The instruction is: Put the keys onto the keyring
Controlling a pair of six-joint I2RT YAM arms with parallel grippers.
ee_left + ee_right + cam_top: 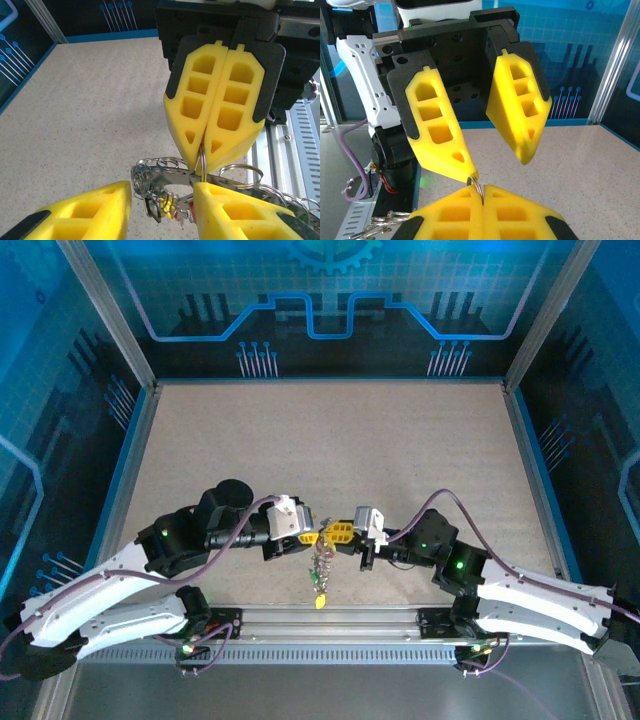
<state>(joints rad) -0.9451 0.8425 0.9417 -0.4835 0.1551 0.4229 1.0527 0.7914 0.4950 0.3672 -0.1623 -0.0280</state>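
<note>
**Right claw pinching the keyring, left claw spread around it**

The keyring (477, 186), showing here as a thin silver wire loop, is being held above the counter (330, 440) near its front edge, midway between the two arms. The right claw (482, 201) is pressing its yellow fingers flat together on the loop, so the wire is sticking out from the seam at their tips. The keys (167, 204) are hanging just below in a tangled bunch with several more coiled wire rings. Red and yellow heads are showing among the metal, and the rest is too small to sort out. In the top view the bunch is trailing toward the front rail (330, 620), with a yellow piece (320, 602) at its end. Whether that piece is touching the counter I cannot tell. The left claw (497, 167) is facing the right one tip to tip with its fingers partly open. One fingertip is sitting against the loop where it leaves the right claw, and the other is standing clear of it.
</note>
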